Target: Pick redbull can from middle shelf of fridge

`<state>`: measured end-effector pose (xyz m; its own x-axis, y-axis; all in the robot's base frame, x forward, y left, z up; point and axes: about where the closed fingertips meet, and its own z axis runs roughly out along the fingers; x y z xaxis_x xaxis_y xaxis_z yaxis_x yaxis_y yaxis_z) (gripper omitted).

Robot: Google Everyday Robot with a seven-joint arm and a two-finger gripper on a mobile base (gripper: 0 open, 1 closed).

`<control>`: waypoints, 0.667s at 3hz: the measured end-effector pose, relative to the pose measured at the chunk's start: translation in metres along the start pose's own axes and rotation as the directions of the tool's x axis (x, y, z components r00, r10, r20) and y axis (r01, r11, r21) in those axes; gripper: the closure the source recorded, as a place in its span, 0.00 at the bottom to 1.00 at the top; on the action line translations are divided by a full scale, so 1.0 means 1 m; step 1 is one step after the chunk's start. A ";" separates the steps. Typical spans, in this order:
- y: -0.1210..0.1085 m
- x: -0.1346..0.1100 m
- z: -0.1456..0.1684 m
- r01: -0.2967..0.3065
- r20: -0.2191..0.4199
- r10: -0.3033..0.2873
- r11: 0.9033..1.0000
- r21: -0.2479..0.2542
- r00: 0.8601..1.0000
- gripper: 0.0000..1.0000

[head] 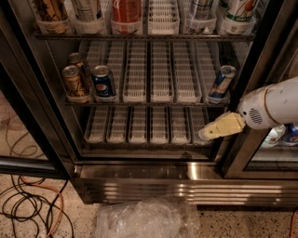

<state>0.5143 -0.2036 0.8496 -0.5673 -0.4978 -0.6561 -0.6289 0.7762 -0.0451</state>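
The redbull can (222, 83) stands at the front of the far-right lane of the middle shelf (161, 74), at about 3 o'clock on that rack. Its long axis is close to upright, with the silver top leaning a little toward 1 o'clock.

The gripper (209, 133) hangs below it, in front of the lower shelf (139, 126), on a white arm (274, 104) that enters from 3 o'clock. Its tan tip points toward 8 o'clock, away from the can. From this angle I cannot tell whether it is spread or closed.

From the gripper the can lies between 12 and 1 o'clock, a shelf level higher and deeper inside the fridge (153, 174). In my judgement the coming move is a rise, a turn to face the can side-on, then a reach inward.

The front wire of the middle shelf runs between gripper and can, so the approach has to clear it from above. The dark door frame (263, 46) stands just beside the can at its 3 o'clock and leaves little room on that side. The lane at its 9 o'clock holds no can.

The Pepsi can (103, 82) and the gold-brown cans (74, 81) sit well apart at the 9 o'clock end of the same shelf. Cans stand on the shelf above. On the floor a crumpled plastic bag (144, 219) lies at 6 o'clock and cables (28, 204) at 8 o'clock.
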 end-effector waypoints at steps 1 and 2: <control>-0.010 -0.013 0.014 0.004 0.047 -0.005 1.000 0.014 0.999 0.00; -0.030 -0.042 0.023 -0.021 0.134 0.014 0.998 0.051 0.991 0.15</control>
<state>0.5690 -0.1977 0.8611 -0.4998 -0.4303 -0.7517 -0.5890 0.8052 -0.0693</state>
